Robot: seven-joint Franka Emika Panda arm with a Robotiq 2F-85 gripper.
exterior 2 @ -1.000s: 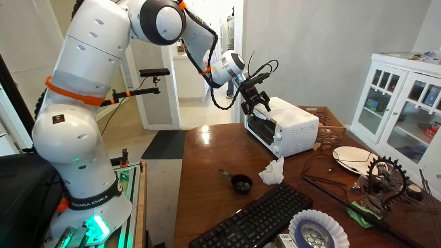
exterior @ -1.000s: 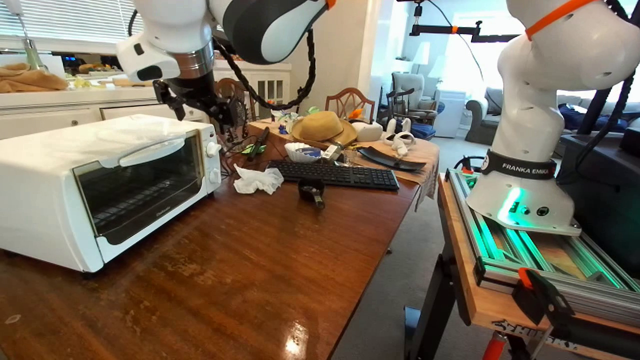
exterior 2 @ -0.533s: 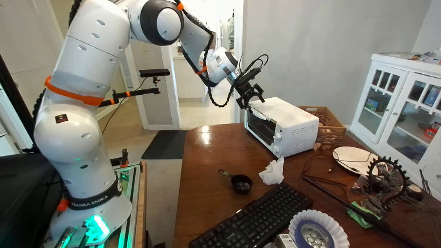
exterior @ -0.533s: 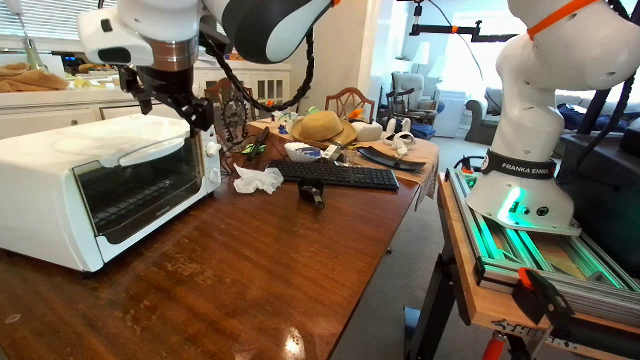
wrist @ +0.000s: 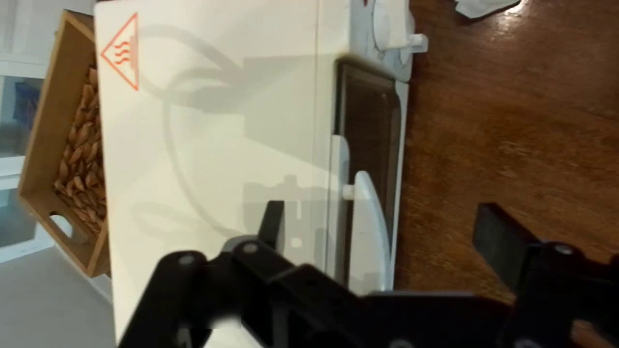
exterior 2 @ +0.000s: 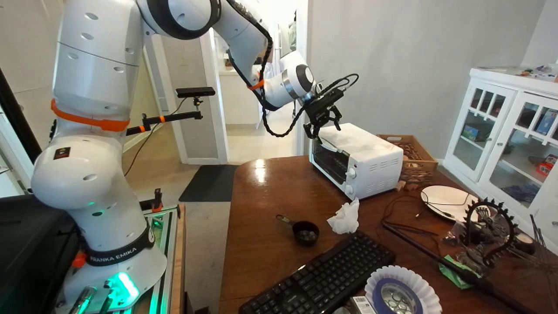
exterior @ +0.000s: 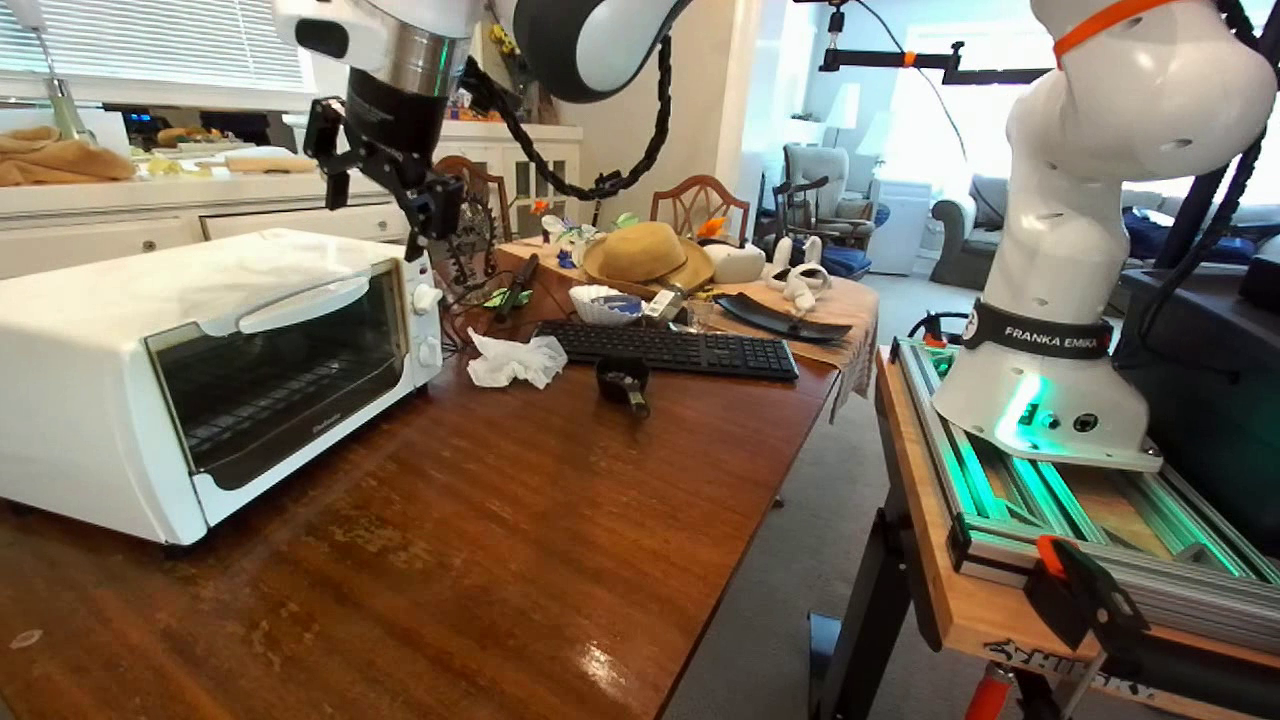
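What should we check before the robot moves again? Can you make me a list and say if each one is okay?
1. Hand open, holding nothing: ok.
2. Door of the toaster oven shut: ok, it looks closed.
3. Handle between the fingers in the wrist view: ok.
4. Enough space between the fingers and the oven: cannot tell, the gap doesn't show clearly.
5. Oven cool: cannot tell. The red heat sign on top is a warning, so probably best not to touch.
6. Crumpled white paper and small black cup away from the hand: ok, both are on the table.
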